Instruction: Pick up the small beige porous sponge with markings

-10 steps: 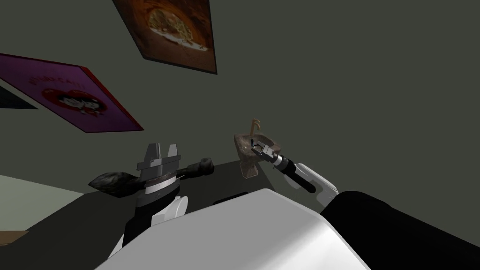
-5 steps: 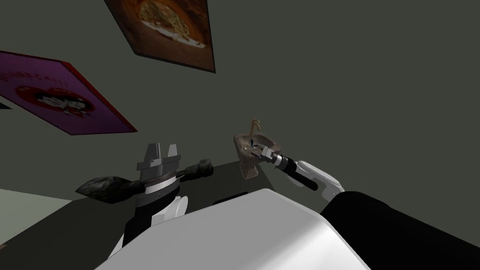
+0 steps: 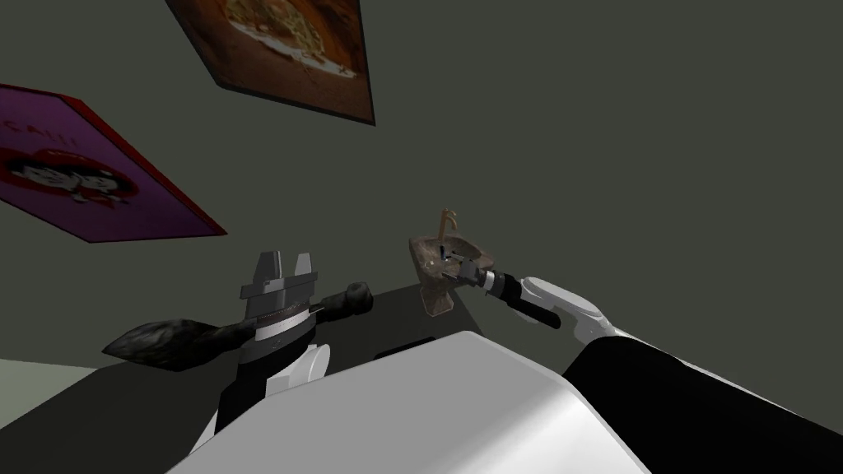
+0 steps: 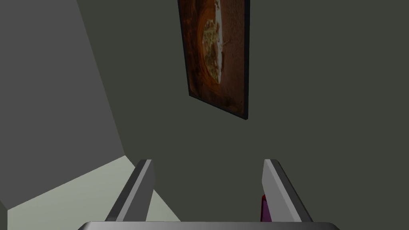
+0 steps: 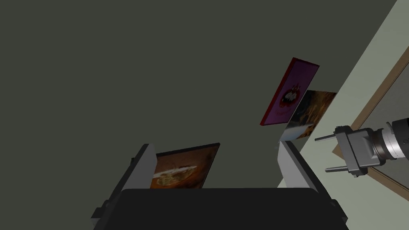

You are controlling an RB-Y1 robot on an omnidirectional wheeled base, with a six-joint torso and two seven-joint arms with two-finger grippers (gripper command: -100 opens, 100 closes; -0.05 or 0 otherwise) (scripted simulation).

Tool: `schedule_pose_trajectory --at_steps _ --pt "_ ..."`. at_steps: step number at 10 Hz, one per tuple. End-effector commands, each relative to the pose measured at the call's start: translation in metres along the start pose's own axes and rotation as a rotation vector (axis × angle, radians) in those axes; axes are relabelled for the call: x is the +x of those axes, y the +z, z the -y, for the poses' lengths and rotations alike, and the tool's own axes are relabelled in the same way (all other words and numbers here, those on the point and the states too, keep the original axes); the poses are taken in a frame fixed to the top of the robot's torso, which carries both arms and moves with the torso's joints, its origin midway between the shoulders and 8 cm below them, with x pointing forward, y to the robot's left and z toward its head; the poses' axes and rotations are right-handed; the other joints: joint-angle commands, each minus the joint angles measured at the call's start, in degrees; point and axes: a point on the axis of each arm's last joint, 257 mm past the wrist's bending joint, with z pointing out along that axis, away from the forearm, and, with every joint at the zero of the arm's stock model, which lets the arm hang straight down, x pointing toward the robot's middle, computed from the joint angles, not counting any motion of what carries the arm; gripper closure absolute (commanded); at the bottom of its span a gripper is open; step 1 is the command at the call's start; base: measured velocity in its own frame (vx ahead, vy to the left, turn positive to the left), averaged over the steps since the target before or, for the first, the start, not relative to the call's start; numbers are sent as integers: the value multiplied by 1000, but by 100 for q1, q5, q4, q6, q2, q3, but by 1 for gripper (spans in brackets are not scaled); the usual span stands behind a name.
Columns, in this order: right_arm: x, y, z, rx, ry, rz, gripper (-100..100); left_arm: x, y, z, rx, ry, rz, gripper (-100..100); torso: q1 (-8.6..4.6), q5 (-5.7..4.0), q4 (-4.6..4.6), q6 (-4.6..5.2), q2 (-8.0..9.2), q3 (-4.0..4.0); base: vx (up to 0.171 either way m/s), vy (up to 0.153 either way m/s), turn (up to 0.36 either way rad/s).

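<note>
Grey left fingers [image 4: 140, 187] wide apart, holding nothing; right fingers [image 5: 139, 167] likewise

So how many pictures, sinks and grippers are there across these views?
pictures: 3
sink: 1
grippers: 2
total: 6

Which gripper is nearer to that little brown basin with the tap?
Right. The right gripper overlaps the brown basin at its bowl in the head view; the left gripper stands well apart, farther left.
</note>
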Motion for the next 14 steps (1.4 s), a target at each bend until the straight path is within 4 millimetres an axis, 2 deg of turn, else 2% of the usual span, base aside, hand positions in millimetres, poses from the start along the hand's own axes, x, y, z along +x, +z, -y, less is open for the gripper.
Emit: schedule_pose_trajectory --at_steps 1,2,14 --pt "6 1 -2 -24 -47 -33 -100 0 0 0 0 0 0 0 0 0 0 0 0 0 58 14 -28" --pt "15 -1 -1 -37 -110 -72 -100 0 0 0 0 0 0 0 0 0 0 -2 0 0 69 16 -50" --pt "70 -16 -8 -259 -541 -303 -100 0 0 0 0 0 0 0 3 0 0 -2 3 1 62 21 -35"
